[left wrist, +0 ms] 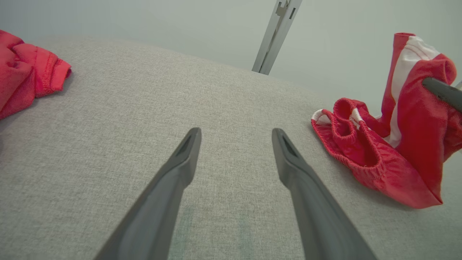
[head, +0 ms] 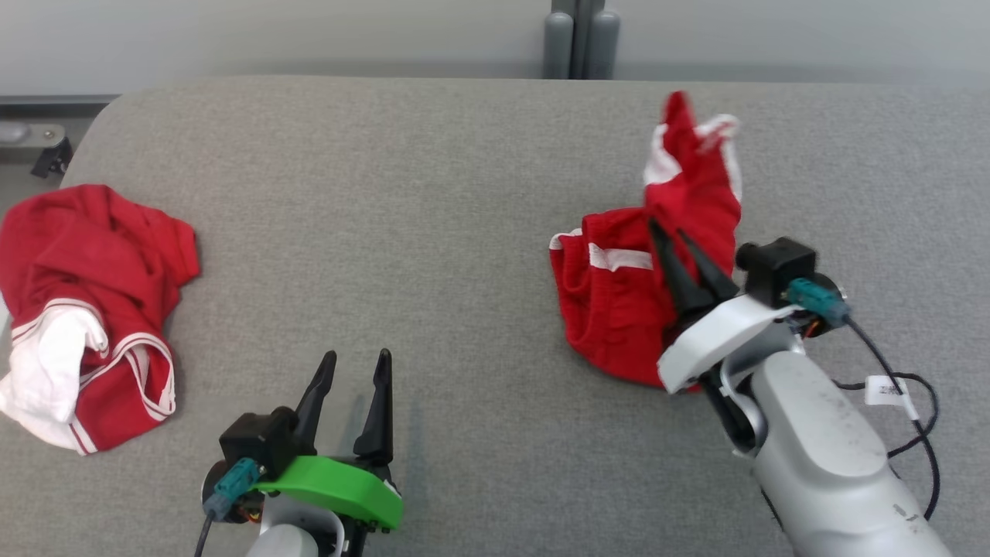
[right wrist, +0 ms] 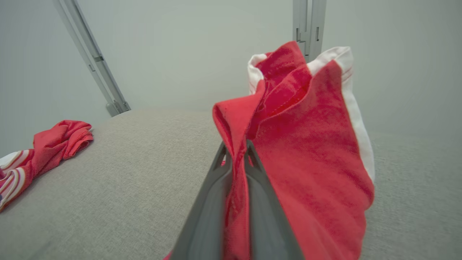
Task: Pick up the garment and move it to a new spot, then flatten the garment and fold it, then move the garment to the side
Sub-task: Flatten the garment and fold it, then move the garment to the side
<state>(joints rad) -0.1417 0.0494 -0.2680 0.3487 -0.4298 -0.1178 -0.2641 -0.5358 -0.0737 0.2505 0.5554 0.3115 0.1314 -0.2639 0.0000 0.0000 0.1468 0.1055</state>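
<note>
second red garment (head: pixel 85 309): crumpled at the left end of the worktop (head: pixel 433 193), well apart from the job. I judge it is just parked out of the way.
left end effector (head: pixel 356 356): spread wide and holding nothing, hovering low over the grey cloth surface near me. I read it as waiting to take a second corner once the cloth is up.
middle of the worktop: the stretch between the two garments looks to me like the natural new spot.
red shorts (head: pixel 611 309): right of centre. The elastic waistband part is slumped on the worktop, and one white-striped leg is pulled up above it.
long axis: it runs from the heap near my right forearm up and away toward the far edge, leaning slightly right. The white-trimmed edge is the top tip, and the waistband end faces left.
right end effector (head: pixel 667 227): narrow, pinched on a fold of the shorts. The right wrist view shows red cloth squeezed between both fingers (right wrist: pixel 207 216).
why held so: gripping one fold lets the rest hang and unbunch, as I judge it.
step: this is the pick-up. Part of the shorts is on the worktop, so the move is not yet done.
</note>
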